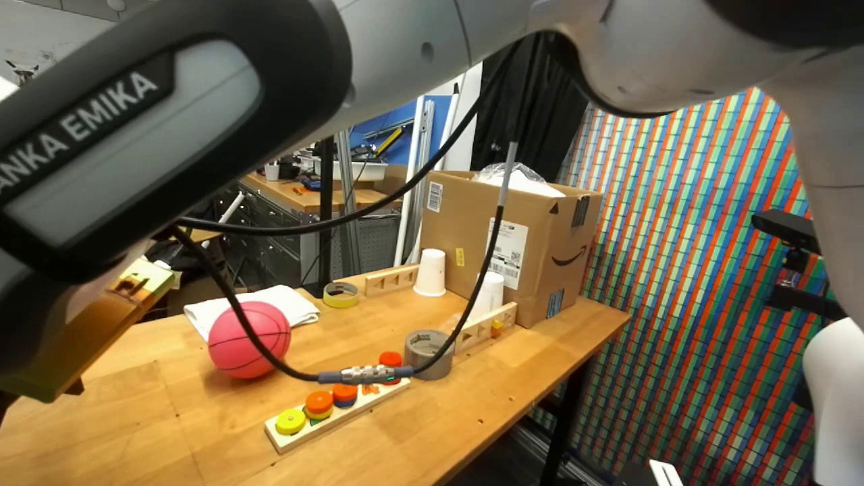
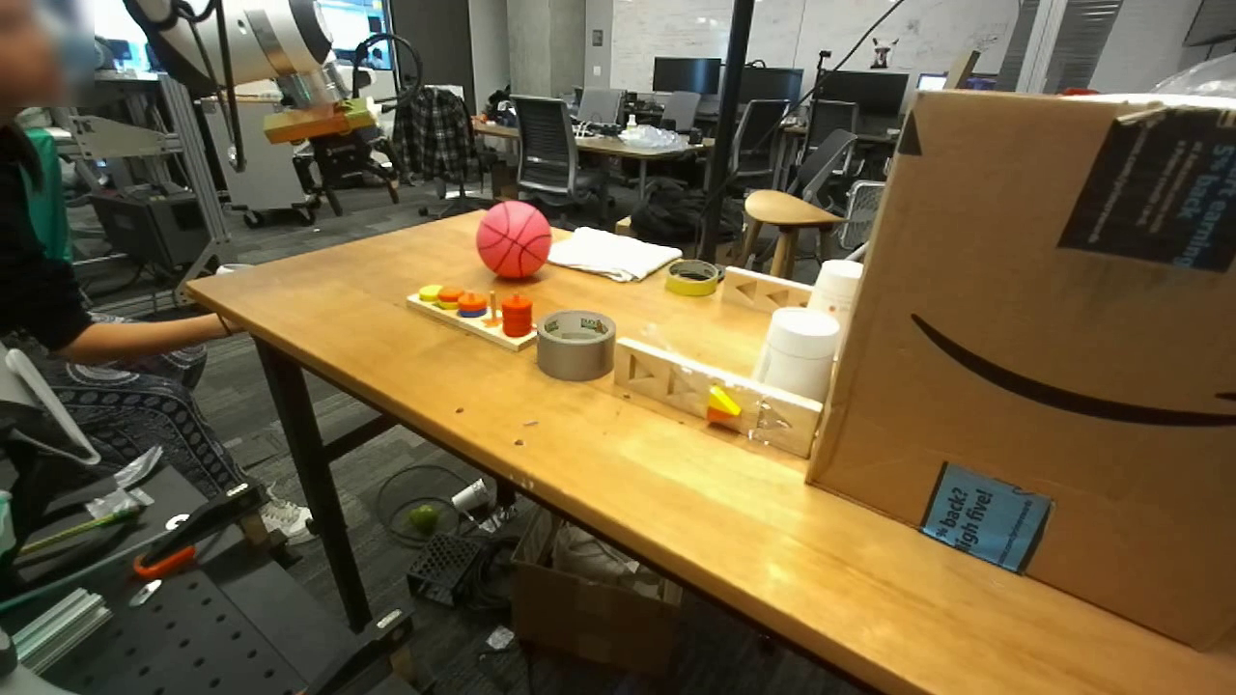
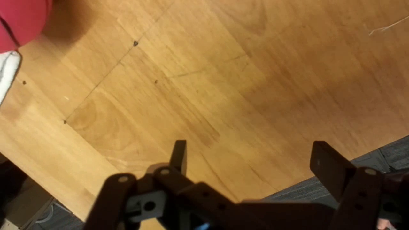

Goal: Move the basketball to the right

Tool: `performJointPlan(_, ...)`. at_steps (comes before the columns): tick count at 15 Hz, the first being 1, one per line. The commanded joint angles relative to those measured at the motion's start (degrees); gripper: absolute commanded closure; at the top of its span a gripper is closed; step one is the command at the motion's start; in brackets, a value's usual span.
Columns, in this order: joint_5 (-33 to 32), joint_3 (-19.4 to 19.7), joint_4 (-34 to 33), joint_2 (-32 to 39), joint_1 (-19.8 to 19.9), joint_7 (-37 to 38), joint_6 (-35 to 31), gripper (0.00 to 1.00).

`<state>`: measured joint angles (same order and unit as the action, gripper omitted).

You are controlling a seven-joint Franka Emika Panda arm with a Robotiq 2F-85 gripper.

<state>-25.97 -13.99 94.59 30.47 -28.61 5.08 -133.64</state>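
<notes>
The basketball, pinkish red with dark seams, rests on the wooden table in both exterior views (image 1: 233, 344) (image 2: 512, 241). Only a part of the basketball (image 3: 20, 22) enters the wrist view, at its top left corner. My gripper (image 2: 365, 203) hangs above the table's far end, apart from the ball and to its left in that exterior view. In the wrist view the gripper (image 3: 250, 142) has its fingers spread wide, with bare tabletop beneath and nothing between them. The arm hides its fingers in an exterior view, where only the yellow-orange wrist mount (image 1: 101, 331) shows.
A folded white cloth (image 2: 615, 254) lies beside the ball. Nearby are a wooden strip with coloured discs (image 2: 473, 319), a grey tape roll (image 2: 576, 352) and a yellow tape roll (image 2: 691, 280). White cups (image 2: 800, 347) stand by a large cardboard box (image 2: 1024, 319). A person's arm (image 2: 145, 333) reaches the table corner.
</notes>
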Motion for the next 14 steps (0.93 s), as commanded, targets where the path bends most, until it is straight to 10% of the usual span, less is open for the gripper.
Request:
performJointPlan(1, 0.04, 2.21, -13.27, 8.14, -1.40, -4.89, 4.81, 0.00)
performJointPlan(14, 1.11, 8.22, -35.62, 22.83, -0.21, -11.67, 13.25, 0.00)
